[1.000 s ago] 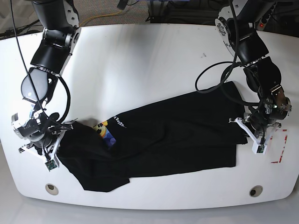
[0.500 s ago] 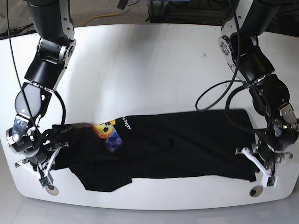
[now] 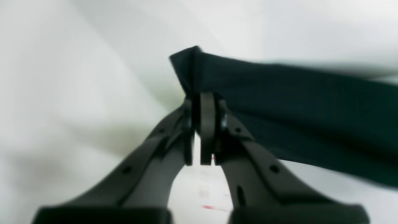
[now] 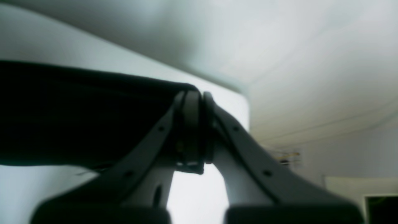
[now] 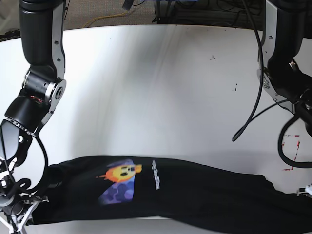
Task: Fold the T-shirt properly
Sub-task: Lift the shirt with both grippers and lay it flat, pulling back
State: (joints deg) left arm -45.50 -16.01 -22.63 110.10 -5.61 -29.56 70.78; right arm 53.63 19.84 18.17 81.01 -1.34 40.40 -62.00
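Note:
The black T-shirt (image 5: 195, 195) is stretched in a long band in the air above the white table (image 5: 161, 87), its yellow-blue-purple print (image 5: 119, 178) and line of white text (image 5: 156, 174) facing up. My right gripper (image 4: 194, 96) is shut on a folded edge of the shirt (image 4: 77, 115); in the base view it is at the bottom left (image 5: 17, 217). My left gripper (image 3: 203, 99) is shut on a corner of the shirt (image 3: 295, 109); in the base view it is at the bottom right edge (image 5: 304, 191), mostly cut off.
Red tape marks (image 5: 291, 151) lie on the table at the right. A black cable (image 5: 253, 112) loops from the right-hand arm. Small dark specks (image 5: 213, 57) mark the far table. The table's front edge runs just under the shirt.
Both arms have risen, lifting the shirt with them. The shirt is now stretched longer and flatter, and the print has shifted right and shows fully.

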